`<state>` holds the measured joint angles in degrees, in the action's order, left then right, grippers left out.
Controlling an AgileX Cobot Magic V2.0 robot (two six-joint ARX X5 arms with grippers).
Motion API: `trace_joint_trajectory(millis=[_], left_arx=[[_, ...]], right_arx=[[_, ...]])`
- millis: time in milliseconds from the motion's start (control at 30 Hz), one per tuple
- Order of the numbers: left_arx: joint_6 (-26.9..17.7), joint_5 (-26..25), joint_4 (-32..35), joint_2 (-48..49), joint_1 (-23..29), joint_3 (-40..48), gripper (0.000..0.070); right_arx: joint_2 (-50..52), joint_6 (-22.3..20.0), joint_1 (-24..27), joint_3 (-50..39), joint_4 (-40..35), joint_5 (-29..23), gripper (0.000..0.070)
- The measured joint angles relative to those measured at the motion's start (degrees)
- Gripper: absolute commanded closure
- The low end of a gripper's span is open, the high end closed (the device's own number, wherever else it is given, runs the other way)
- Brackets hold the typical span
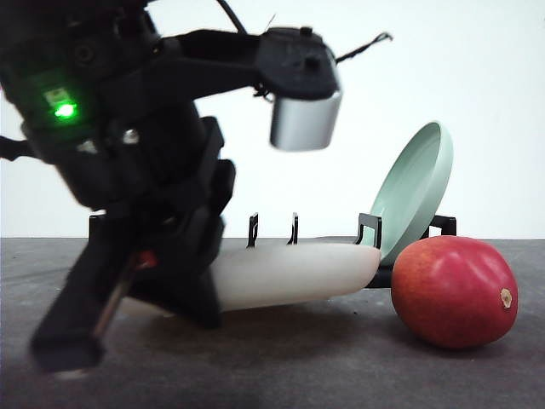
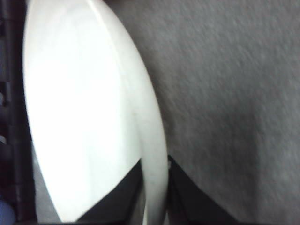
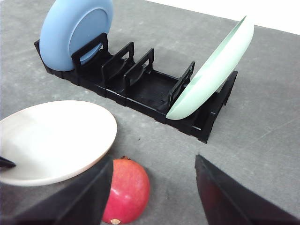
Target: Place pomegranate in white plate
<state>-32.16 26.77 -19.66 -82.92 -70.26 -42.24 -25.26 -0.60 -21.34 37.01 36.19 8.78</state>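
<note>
Gripping the white plate (image 2: 93,117) by its rim, the left gripper (image 2: 154,197) held it tilted just above the table; it should be lowered flat before release. The pomegranate (image 3: 125,191) lay beside the plate (table-level), under the right gripper's (image 3: 154,197) spread, empty fingers.

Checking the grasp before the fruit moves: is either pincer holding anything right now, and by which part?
The left pincer grips the white plate by its rim. The right pincer is open and holds nothing, above the pomegranate.
</note>
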Motion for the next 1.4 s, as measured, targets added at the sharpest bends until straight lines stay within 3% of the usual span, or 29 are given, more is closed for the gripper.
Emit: trace_joint_trajectory(millis=[167,333,467,567,633,867,967,1400], left_arx=[[0.03,-0.11,-3.49,-0.21,0.00,0.00,0.0554],[0.93,-0.10,-4.11,-0.26,0.00,-0.02,0.0342],[5.03,-0.42,-9.68,-0.25,0.00,-1.51,0.0326],[9.33,-4.24,-14.63,0.92,0.76,-4.31,0.0237],[12.48,-8.15,-17.24,3.57,2.07,-5.75,0.0220],[25.16,-25.79,-20.26,15.24,11.84,-7.19,0.0221],[28.34,-30.72,-20.29,20.91,17.63,-7.19,0.0223],[30.07,-31.41,-17.52,37.44,42.85,-7.19,0.0230]], right_arx=[[0.00,0.00,0.00,0.00,0.02,0.00,0.0345],[0.00,0.00,0.00,0.00,0.02,0.00,0.0345],[0.00,0.00,0.00,0.00,0.00,0.00,0.0345],[0.00,0.00,0.00,0.00,0.02,0.00,0.0345],[0.00,0.00,0.00,0.00,0.02,0.00,0.0345],[0.00,0.00,0.00,0.00,0.02,0.00,0.0345],[0.00,0.00,0.00,0.00,0.02,0.00,0.0345],[0.00,0.00,0.00,0.00,0.02,0.00,0.0345]])
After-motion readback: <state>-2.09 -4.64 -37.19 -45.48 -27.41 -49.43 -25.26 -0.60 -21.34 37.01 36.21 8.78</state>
